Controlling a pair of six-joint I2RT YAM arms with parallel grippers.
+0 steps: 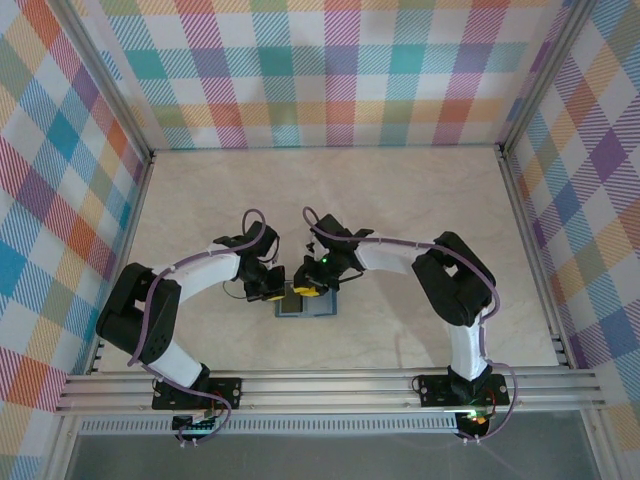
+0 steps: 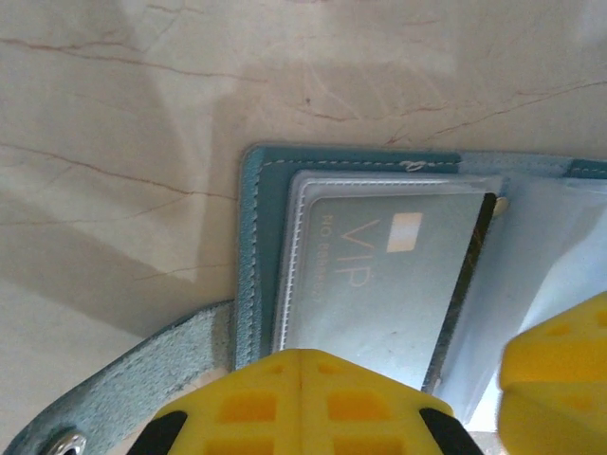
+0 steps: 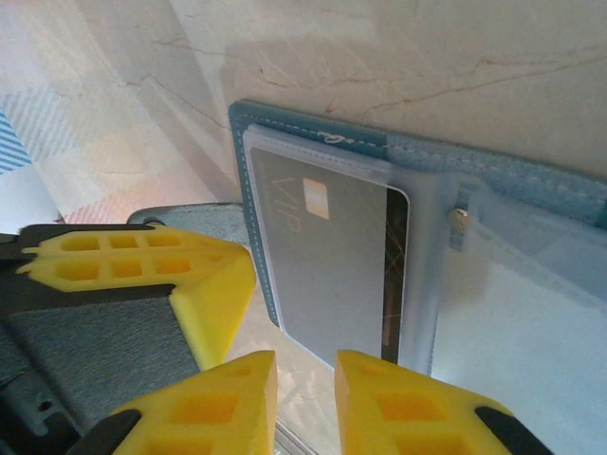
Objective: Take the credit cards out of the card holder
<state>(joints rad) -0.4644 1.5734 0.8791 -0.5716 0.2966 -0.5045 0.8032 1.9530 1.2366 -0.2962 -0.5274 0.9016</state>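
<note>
Left gripper (image 2: 302, 403) shut on card holder (image 2: 251, 246); right gripper (image 3: 305, 403) narrowly parted near credit cards (image 3: 332, 265). Risk of pinching sleeve (image 3: 422, 313), dragging holder.

I'm viewing the cell's surroundings.
I'm seeing a pale, marble-veined table (image 1: 400, 200) lying between pastel plaid walls (image 1: 330, 70), with aluminium rails (image 1: 330, 385) running along its near edge.

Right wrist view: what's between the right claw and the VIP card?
No strip of bare table: in the right wrist view one fingertip of the right claw overlaps the near edge of the sleeved VIP card.
</note>
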